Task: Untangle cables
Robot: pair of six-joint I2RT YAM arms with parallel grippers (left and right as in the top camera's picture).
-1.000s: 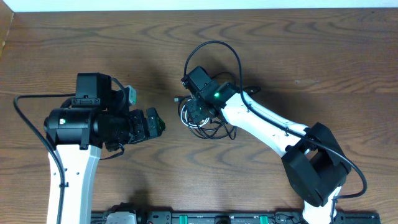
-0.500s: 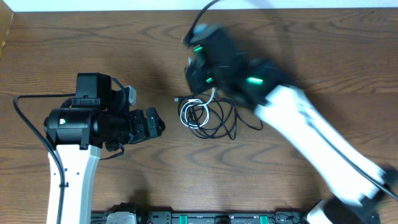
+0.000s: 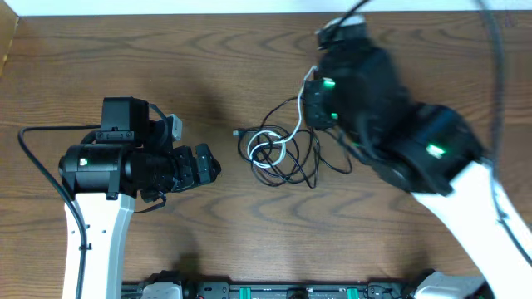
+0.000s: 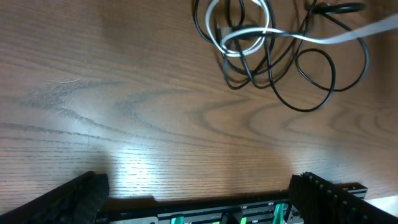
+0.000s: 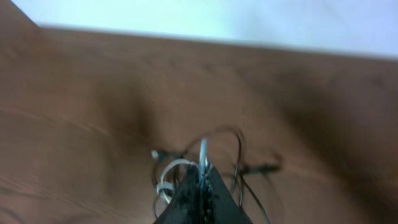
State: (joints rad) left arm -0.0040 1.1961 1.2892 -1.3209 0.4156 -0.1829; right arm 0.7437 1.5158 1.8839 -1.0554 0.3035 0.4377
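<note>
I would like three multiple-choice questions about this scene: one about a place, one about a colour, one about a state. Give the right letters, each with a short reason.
1. Where does the tangle of cables lie?
A. on the table, apart from the left pincer
B. between the fingers of the left pincer
C. on a tray

2. What colour is the cable that the right pincer holds?
A. black
B. white
C. red

3. How is the left pincer?
A. open, holding nothing
B. shut on a black cable
C. shut on a plug

Answers:
1 A: the overhead view shows bare wood between the tangle and that pincer.
2 B: the white cable runs up from the tangle into the right pincer, which is shut on it.
3 A: in the left wrist view its fingers stand wide apart, with only table between them.
</note>
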